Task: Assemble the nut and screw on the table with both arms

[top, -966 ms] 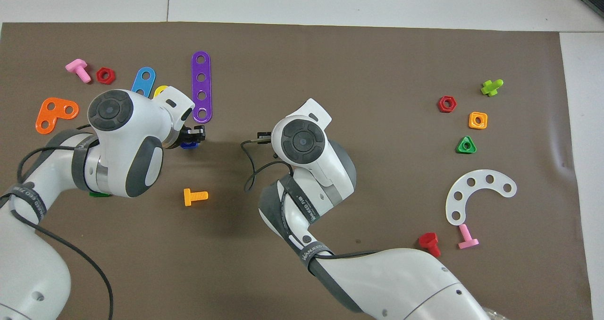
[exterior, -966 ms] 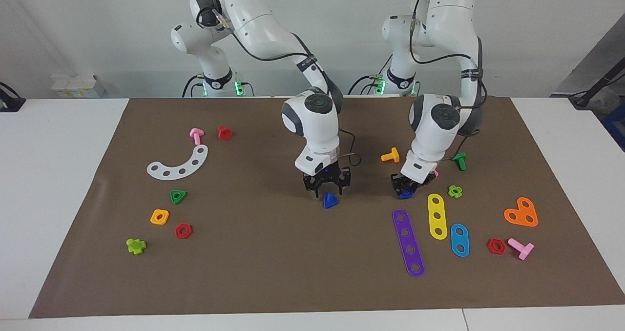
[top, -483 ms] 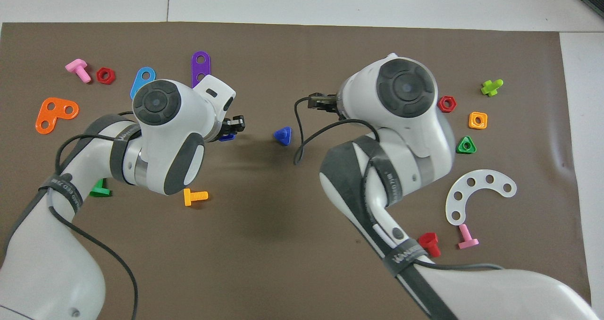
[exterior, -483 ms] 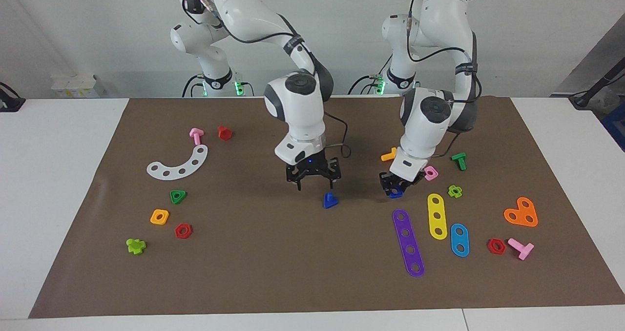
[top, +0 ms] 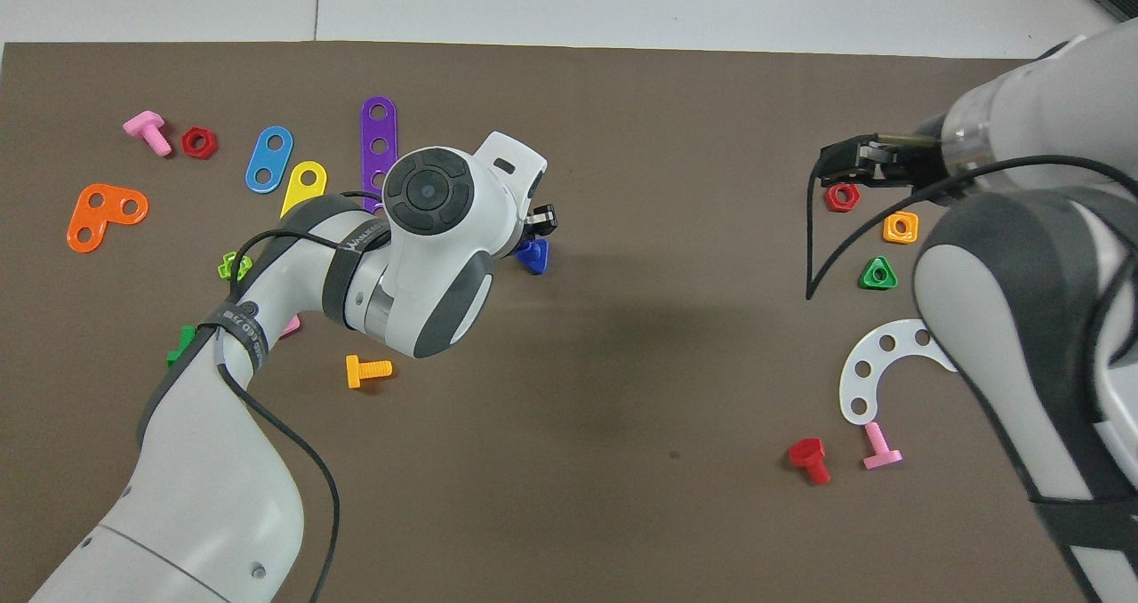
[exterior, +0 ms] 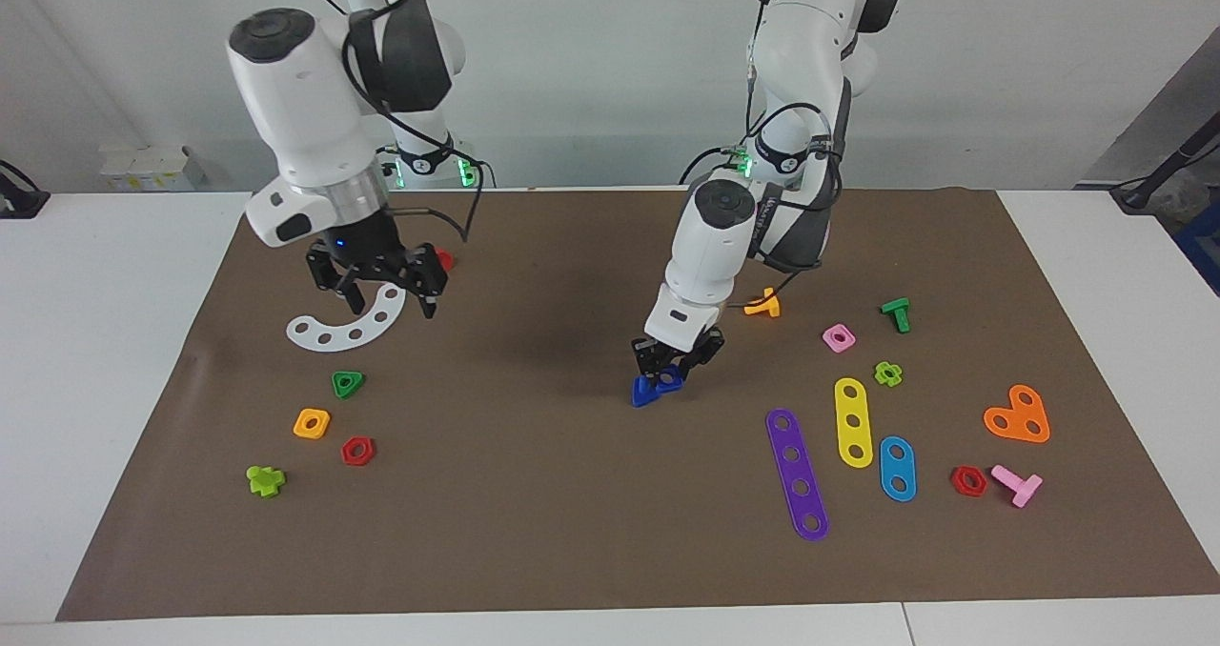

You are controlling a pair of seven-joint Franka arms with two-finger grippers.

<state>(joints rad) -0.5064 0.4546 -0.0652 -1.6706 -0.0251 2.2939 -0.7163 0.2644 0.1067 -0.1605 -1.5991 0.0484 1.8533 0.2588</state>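
The dark blue screw (exterior: 645,394) lies on its triangular head on the brown mat (exterior: 534,532), mid-table; it also shows in the overhead view (top: 535,256). My left gripper (exterior: 673,364) is shut on the dark blue nut (exterior: 672,375) and holds it low, right on top of the screw, seemingly touching it. In the overhead view the left gripper (top: 539,223) covers most of the nut. My right gripper (exterior: 389,299) is open and empty, raised over the red hex nut toward the right arm's end; it also shows in the overhead view (top: 836,165).
Under the right gripper's end lie a green triangular nut (exterior: 348,383), an orange square nut (exterior: 312,423) and a red hex nut (exterior: 358,451). Toward the left arm's end lie an orange screw (exterior: 762,305), a pink square nut (exterior: 838,338) and a purple strip (exterior: 797,474).
My left gripper has carried the nut from beside the pink nut to the screw at mid-table. My right gripper has risen and swung away from the screw to over the red hex nut.
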